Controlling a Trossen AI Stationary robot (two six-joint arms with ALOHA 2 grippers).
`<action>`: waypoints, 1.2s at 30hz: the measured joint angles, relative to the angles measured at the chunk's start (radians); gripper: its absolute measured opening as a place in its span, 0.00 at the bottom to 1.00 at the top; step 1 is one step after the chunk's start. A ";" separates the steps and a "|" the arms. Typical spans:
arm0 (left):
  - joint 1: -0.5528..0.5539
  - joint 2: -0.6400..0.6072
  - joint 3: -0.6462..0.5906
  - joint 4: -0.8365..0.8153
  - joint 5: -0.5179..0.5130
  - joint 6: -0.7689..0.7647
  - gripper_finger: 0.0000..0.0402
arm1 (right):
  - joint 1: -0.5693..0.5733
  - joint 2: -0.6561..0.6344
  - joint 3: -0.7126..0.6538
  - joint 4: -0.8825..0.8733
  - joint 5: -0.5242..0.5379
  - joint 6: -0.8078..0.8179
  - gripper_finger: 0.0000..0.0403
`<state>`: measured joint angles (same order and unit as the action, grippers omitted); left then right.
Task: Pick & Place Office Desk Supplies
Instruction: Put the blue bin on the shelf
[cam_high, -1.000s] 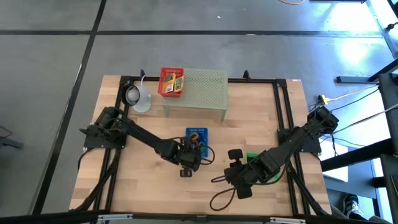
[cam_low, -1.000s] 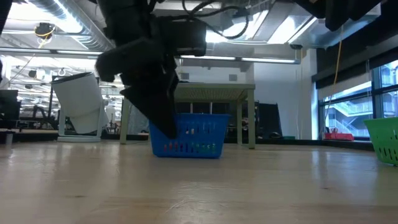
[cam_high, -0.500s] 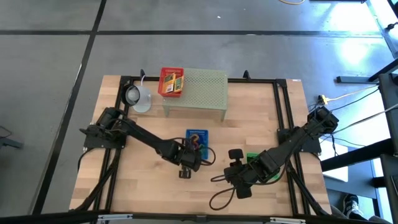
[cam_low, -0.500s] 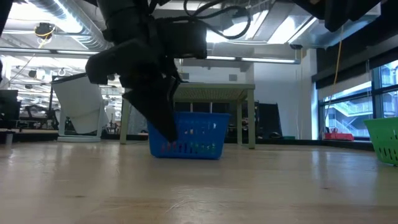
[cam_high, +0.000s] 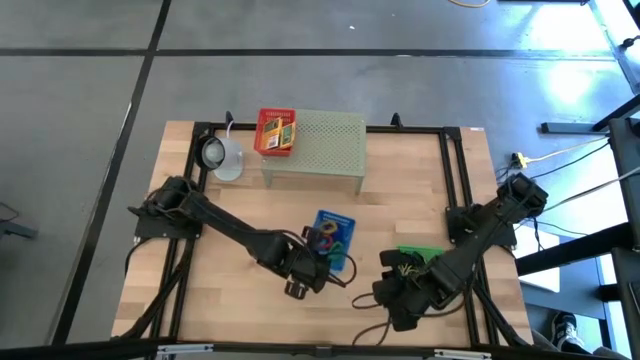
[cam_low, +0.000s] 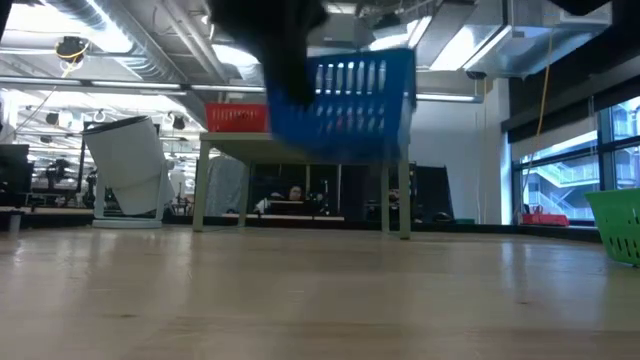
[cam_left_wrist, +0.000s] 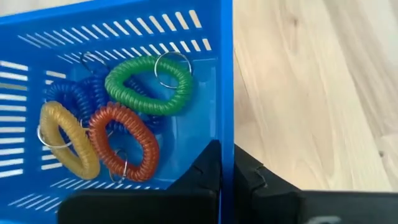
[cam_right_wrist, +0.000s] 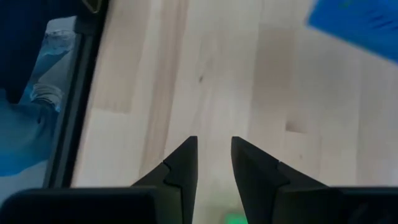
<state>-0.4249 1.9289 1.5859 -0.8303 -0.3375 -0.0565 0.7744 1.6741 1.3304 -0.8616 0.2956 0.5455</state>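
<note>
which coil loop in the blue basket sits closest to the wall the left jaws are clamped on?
The green coil loop. It lies nearest the clamped wall of the blue basket; the red, yellow and blue loops lie farther in.

Two black jointed arms, left arm and right arm, built of chunky matte links with loose black cables looping near the wrists (lower middle of the high view), each ending in two dark wedge-shaped fingers with stepped inner edges.
</note>
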 joint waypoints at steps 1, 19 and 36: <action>-0.001 0.000 0.030 -0.022 -0.014 0.016 0.00 | 0.010 0.000 0.000 0.000 0.005 0.006 0.24; 0.300 -0.003 0.375 -0.314 -0.001 0.586 0.01 | 0.092 0.000 0.000 0.000 0.064 0.049 0.24; 0.630 -0.010 0.368 -0.352 0.145 0.532 0.01 | 0.095 0.000 0.000 0.000 0.067 0.075 0.24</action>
<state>0.2050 1.9187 1.9535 -1.1824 -0.1922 0.4752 0.8692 1.6745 1.3302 -0.8612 0.3626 0.6209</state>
